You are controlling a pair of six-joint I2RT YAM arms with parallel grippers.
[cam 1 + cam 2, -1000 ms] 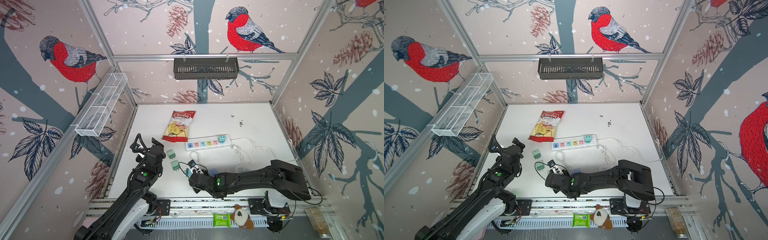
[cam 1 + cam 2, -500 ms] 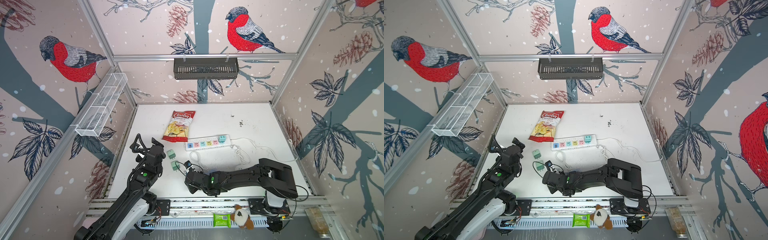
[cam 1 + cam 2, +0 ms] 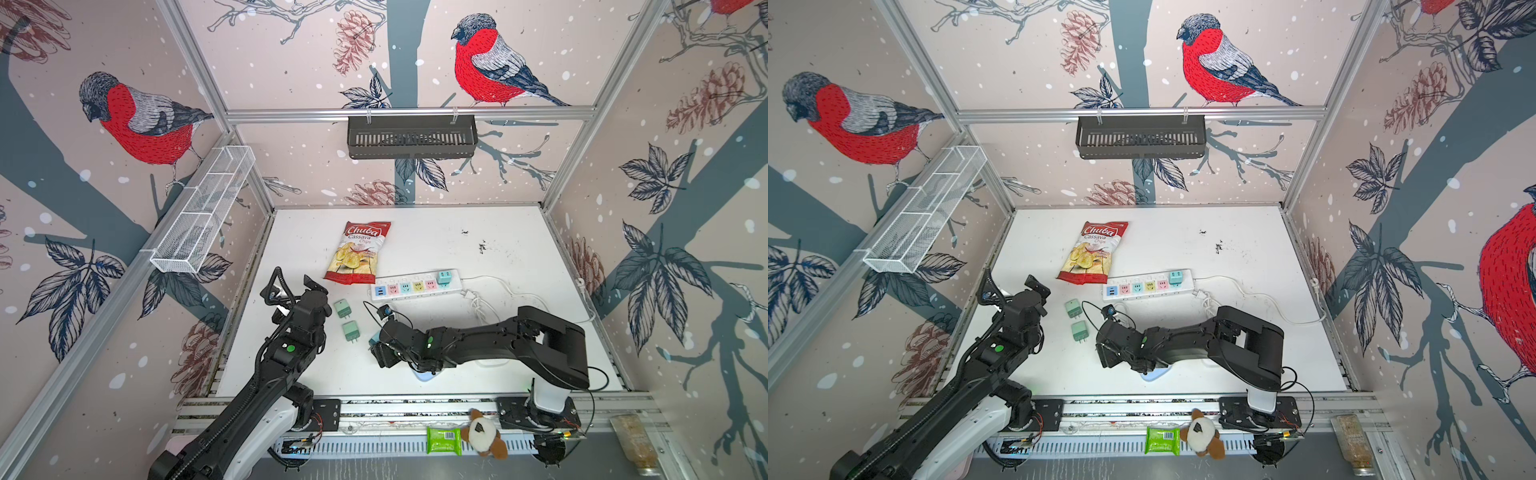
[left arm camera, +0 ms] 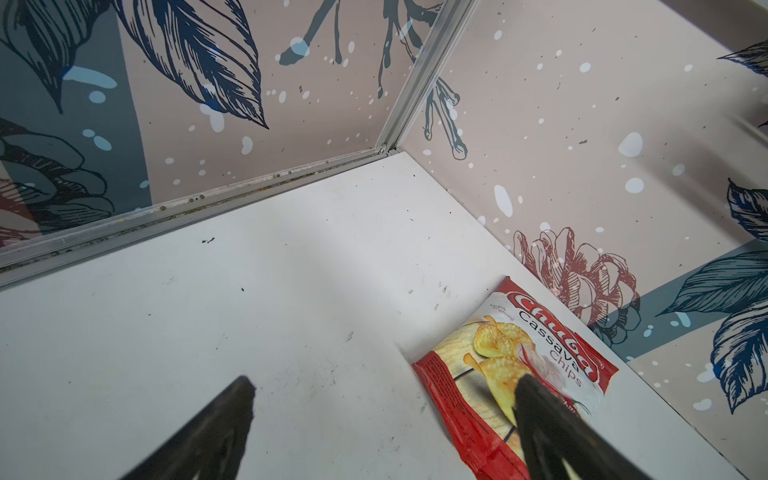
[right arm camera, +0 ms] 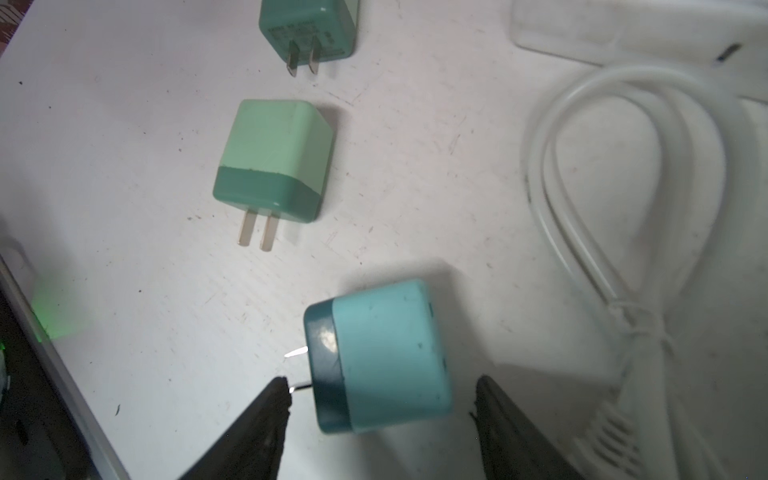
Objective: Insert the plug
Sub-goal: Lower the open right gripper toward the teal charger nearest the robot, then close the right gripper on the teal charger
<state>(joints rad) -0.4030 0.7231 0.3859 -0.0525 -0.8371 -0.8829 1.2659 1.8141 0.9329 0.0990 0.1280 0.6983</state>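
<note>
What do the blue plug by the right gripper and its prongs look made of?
Blue plug: likely moulded plastic, two-tone, semi-gloss; a soft highlight sits on its dark band, small scuffs on the light part. Prongs: probably bare metal, thin, shining bright.

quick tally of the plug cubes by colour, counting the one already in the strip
green plugs, lying loose: 2
blue plug, lying loose: 1
teal plug, seated in the power strip: 1
total: 4
</note>
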